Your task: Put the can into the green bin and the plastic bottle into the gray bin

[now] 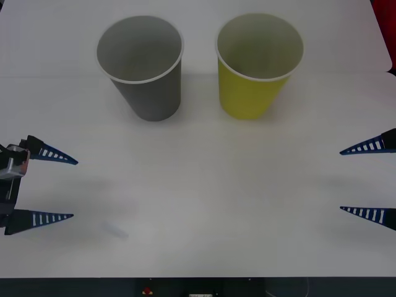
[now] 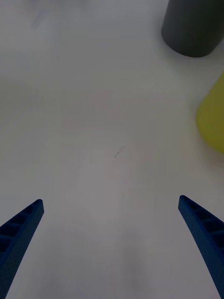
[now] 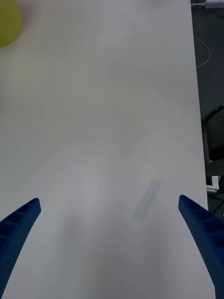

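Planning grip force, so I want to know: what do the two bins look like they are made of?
The gray bin and the green bin both look like matte paper cups, judging by their thin tapered walls and pale rolled rims. Coated card or thin plastic cannot be ruled out by look alone.

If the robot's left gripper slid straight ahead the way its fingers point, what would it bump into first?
Probably the right gripper. The left gripper, open, points across the bare white table toward the right gripper. The gray bin and green bin stand off to the side.
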